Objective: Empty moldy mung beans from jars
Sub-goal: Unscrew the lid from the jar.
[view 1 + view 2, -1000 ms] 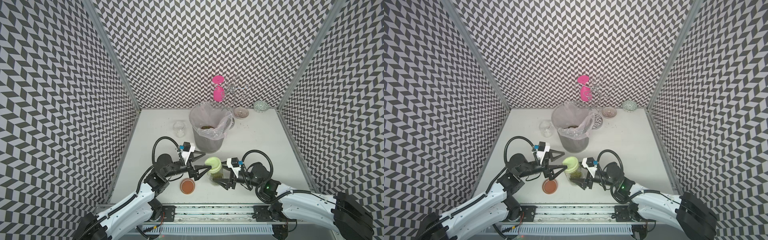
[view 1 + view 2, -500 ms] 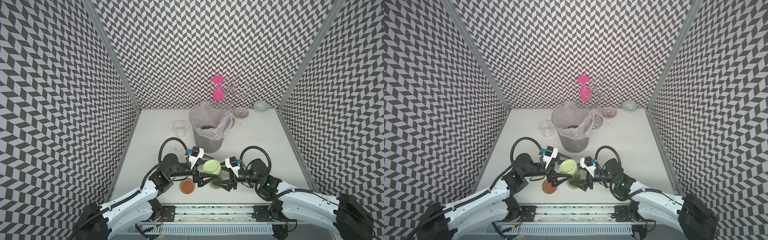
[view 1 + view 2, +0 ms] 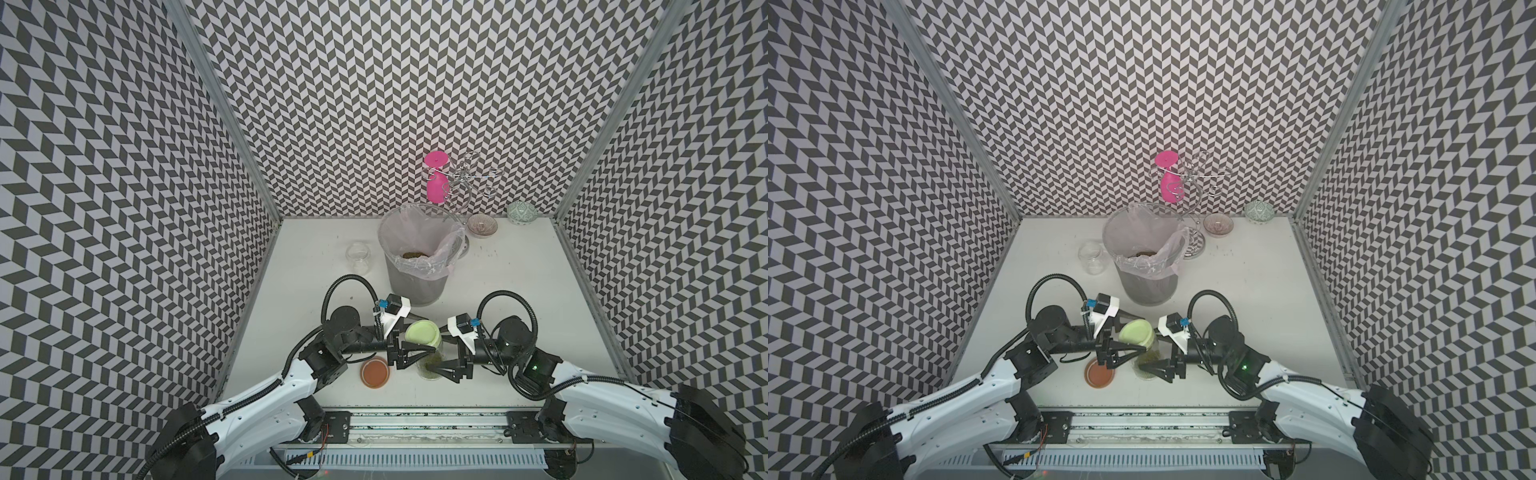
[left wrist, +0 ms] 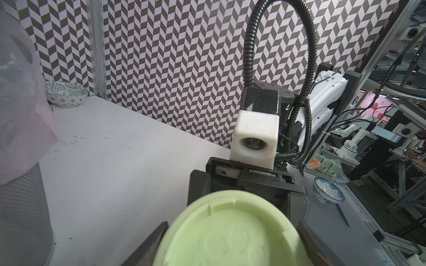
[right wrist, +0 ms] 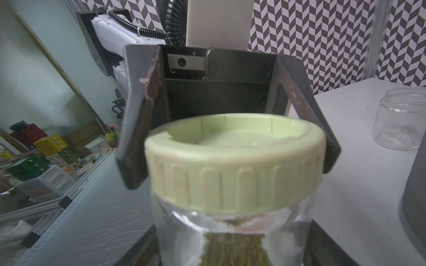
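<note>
Count: 2 jars, 2 lids, 1 bin, 2 bowls.

Green-lidded jar is held upright above the tabletop at the front centre, with mung beans inside. Right hand is clamped on its glass body. Left hand has its jaws on either side of the green lid, close against the rim. It grips the lid.

Empty jar is open and stands just left of the grey bin. Orange-brown lid lies flat beside the left hand. There's a bean pile in the lined bin.

Bowls are at the back right.

The green lid top has embossing, illegible.
</note>
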Available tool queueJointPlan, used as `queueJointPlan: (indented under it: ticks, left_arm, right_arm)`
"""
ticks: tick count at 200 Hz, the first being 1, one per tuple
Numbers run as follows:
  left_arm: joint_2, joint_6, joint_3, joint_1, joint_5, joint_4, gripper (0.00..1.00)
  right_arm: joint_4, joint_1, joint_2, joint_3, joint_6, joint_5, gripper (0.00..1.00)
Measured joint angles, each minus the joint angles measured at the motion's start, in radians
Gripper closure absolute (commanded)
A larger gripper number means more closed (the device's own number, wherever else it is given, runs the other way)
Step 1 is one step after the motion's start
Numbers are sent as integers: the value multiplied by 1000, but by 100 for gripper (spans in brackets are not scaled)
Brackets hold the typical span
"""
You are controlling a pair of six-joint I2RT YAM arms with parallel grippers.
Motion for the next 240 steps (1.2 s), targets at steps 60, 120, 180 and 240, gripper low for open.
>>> queueJointPlan:
  ticks: [60,120,180,240]
  left_arm:
    - [30,27,0,0,-24,-15,53]
    - [31,47,0,-5,-76,-77,60]
    - [29,53,0,-7,-126,-126,63]
    - [-26,49,0,-6,-136,-155,64]
  right_arm:
    - [17,-2,56,0,-2,5,33]
    - [85,-2,95,0,-21,28,1]
    - [142,-5,101,-6,-61,45,1]
    - [224,-5,277,-5,-85,-21,1]
